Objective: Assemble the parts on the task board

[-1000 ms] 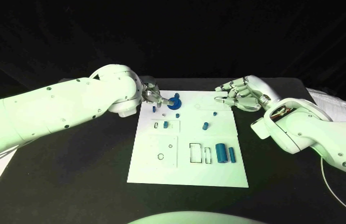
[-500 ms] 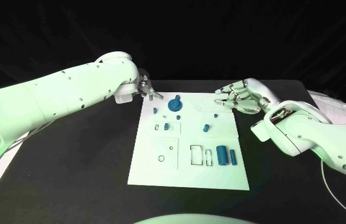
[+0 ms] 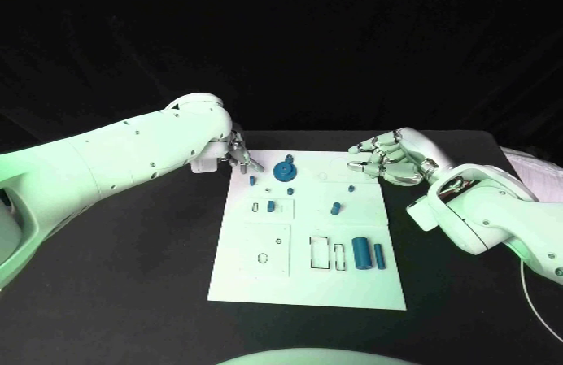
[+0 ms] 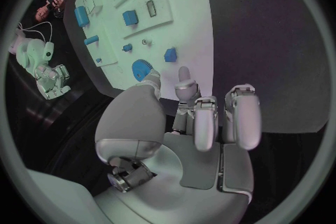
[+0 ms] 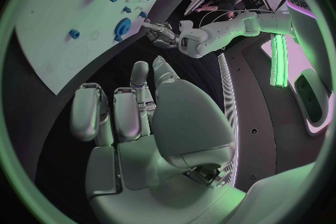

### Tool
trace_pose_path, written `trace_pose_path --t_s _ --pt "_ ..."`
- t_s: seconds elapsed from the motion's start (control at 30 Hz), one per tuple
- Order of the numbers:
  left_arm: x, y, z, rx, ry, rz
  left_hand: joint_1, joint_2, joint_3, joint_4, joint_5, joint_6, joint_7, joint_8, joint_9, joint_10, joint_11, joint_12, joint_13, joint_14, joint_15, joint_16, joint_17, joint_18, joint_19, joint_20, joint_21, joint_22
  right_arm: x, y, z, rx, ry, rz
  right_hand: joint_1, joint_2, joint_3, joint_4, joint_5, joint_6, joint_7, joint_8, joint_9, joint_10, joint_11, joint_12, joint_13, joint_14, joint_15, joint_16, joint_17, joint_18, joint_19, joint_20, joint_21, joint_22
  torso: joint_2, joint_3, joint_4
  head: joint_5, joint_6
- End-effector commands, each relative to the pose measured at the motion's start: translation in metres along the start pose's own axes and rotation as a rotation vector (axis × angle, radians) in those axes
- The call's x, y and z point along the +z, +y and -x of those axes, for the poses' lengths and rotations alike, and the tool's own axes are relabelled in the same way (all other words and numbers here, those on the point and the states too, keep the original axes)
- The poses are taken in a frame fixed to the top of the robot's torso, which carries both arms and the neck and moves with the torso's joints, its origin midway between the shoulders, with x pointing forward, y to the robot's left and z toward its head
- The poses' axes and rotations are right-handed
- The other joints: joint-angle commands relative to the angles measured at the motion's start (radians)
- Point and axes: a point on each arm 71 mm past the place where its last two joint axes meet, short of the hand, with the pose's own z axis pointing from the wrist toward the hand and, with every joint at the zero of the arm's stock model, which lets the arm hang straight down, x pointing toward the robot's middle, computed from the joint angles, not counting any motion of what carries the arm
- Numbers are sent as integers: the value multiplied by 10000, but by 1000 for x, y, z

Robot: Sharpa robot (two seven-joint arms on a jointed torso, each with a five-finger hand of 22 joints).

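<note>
- Your left hand (image 3: 238, 154) hovers at the board's (image 3: 352, 280) far left corner, fingers apart, holding nothing, just beside the blue gear (image 3: 284, 170).
- Your right hand (image 3: 393, 157) sits off the board's far right corner, fingers loosely curled, empty.
- Small blue parts (image 3: 363, 253) lie scattered across the board on the black surface (image 3: 141, 300).
</note>
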Motion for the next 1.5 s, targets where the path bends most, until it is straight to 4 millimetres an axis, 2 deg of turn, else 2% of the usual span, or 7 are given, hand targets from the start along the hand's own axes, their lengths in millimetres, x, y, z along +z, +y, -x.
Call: trace_pose_path --t_s 0.03,0.27,0.6,0.73,0.93,1.13,1.5 --pt "1 -5 -4 214 205 -215 -26 100 -81 3 -3 85 -17 -40 -22 64 -3 66 4 1070 57 30 2634 99 74 20 52 915 0 1 -3 -14 180 68 -6 46 -39 -8 -23 -7 37 -19 11 -33 -5 12 -3 295 23 -58 0 158 -86 -3 -37 1 3 6 -14 14 -20" --pt "3 -3 -6 231 322 -132 13 170 -133 -21 3 77 -14 -64 -57 44 -2 45 -25 1070 57 30 2634 102 67 18 40 904 0 4 -5 21 251 121 -5 57 -42 -2 -16 -7 36 -19 12 -38 -6 -1 -15 293 23 -72 -14 161 -94 -3 -47 -13 -8 15 9 4 -47" --pt "3 -6 -9 211 702 -265 357 416 -202 -103 11 99 -10 -109 -161 13 2 36 -57 1070 61 30 2634 106 59 20 18 896 0 4 -4 16 243 106 -2 62 -42 -1 -12 -8 36 -19 12 -45 -7 -18 -29 290 22 -85 -29 163 -100 -3 -53 -22 -9 5 4 26 -62" --pt "3 -7 -10 210 790 -275 443 467 -213 -124 12 108 -9 -114 -182 12 2 43 -54 1070 62 30 2634 105 63 20 20 903 0 3 -4 13 234 103 7 68 -41 -3 -8 -9 35 -19 12 -48 -8 -21 -33 290 22 -89 -31 165 -104 -2 -59 -30 -8 2 -7 39 -71" --pt "4 -7 -10 207 841 -282 499 502 -218 -137 13 121 -12 -112 -193 13 0 48 -53 1070 62 30 2634 104 65 21 21 908 0 3 -4 11 240 90 7 68 -41 -3 -8 -9 35 -19 12 -48 -8 -21 -33 290 22 -89 -31 165 -104 -2 -59 -30 -7 7 16 8 -81" --pt "4 -10 -12 285 977 -369 556 537 -223 -152 14 138 -16 -106 -204 14 -3 53 -52 1070 61 30 2634 104 66 21 21 911 1 3 -5 21 264 106 7 68 -41 -3 -8 -9 35 -19 12 -48 -8 -21 -33 290 22 -89 -31 165 -104 -2 -59 -30 -5 6 -1 27 -98" --pt "5 -10 -13 287 1030 -390 915 743 -188 -284 19 160 -20 -109 -266 -1 -8 52 -74 1070 56 30 2634 106 61 17 6 913 1 3 -5 20 252 110 25 75 -40 -8 -3 -11 34 -19 12 -56 -10 -35 -46 290 20 -95 -35 165 -104 -2 -61 -31 -7 11 5 26 -118"
